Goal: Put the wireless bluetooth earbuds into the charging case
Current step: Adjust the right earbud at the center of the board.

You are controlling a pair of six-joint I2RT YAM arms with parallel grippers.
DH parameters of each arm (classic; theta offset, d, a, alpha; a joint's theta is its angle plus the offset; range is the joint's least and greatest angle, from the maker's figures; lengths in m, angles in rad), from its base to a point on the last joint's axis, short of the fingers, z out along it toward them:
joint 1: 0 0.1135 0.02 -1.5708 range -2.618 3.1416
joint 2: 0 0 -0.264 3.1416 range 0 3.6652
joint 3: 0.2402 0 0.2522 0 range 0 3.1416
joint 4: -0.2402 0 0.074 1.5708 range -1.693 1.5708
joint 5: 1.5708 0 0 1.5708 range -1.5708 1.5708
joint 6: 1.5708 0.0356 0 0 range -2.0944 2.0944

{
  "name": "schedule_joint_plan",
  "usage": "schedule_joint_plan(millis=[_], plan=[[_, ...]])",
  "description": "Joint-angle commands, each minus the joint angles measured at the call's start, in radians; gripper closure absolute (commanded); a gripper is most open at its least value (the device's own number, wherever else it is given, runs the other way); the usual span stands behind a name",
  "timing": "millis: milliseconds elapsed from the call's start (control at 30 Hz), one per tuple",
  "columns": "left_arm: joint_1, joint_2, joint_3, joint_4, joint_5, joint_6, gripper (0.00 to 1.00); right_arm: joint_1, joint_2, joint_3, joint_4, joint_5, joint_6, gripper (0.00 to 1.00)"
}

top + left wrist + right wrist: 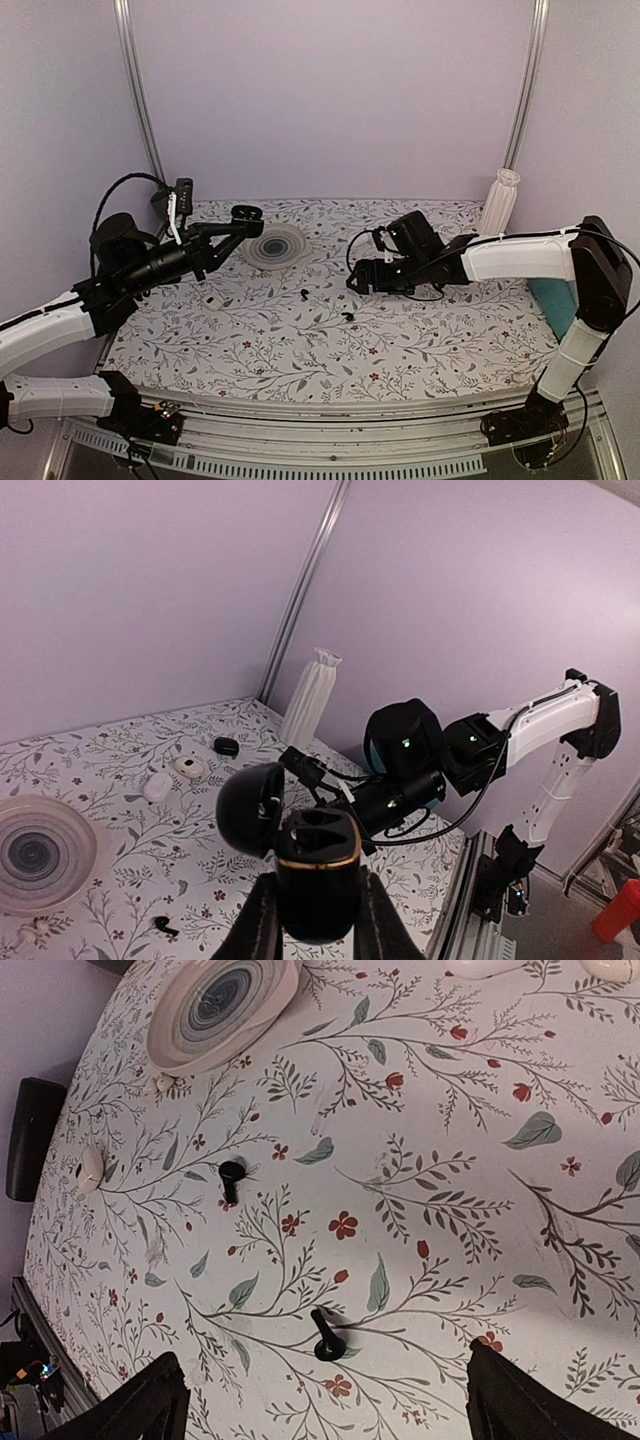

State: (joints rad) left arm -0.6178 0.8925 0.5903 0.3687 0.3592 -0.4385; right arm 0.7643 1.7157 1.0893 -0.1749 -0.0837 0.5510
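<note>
**Open charging case held aloft on the left; both earbuds lie on the table**

The charging case (318, 875), a glossy black pebble with a gold band at its rim, is clamped between the fingers of the left gripper (318, 912), which is closed tight on its lower body. The case is held well above the table (430, 340). Its hinged lid stands swung open to one side, and two dark wells show in the body.

The two wireless bluetooth earbuds (303, 294) (348, 316) are not in the case. They lie apart from each other on the floral cloth, near the middle of the table and clear of every edge.

The right gripper (335, 1410) hangs above the cloth with its jaws spread wide and nothing between them. In its own wrist view the nearer earbud lies between its two fingers, lower down.

A round ribbed dish (298, 252) lies flat toward the back left. Two small white oval cases (157, 787) (188, 767) and a small black lump (225, 746) rest near the back. A white pleated tube (500, 200) stands at the back right corner. Open cloth lies all round the earbuds.
</note>
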Motion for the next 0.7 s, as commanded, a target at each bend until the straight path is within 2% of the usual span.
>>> schedule_joint_plan(millis=[0,533,667], plan=[[0.009,0.005,0.027,0.019,0.017,-0.009,1.0,-0.003,-0.041,-0.015,-0.007,-0.033,0.034,0.03],[0.007,-0.059,-0.015,0.006,-0.019,-0.022,1.0,0.057,-0.053,-0.025,-0.047,0.005,0.155,0.06],[0.01,-0.091,-0.039,0.015,-0.036,-0.022,1.0,0.067,-0.077,-0.066,-0.046,0.009,0.223,0.15]])
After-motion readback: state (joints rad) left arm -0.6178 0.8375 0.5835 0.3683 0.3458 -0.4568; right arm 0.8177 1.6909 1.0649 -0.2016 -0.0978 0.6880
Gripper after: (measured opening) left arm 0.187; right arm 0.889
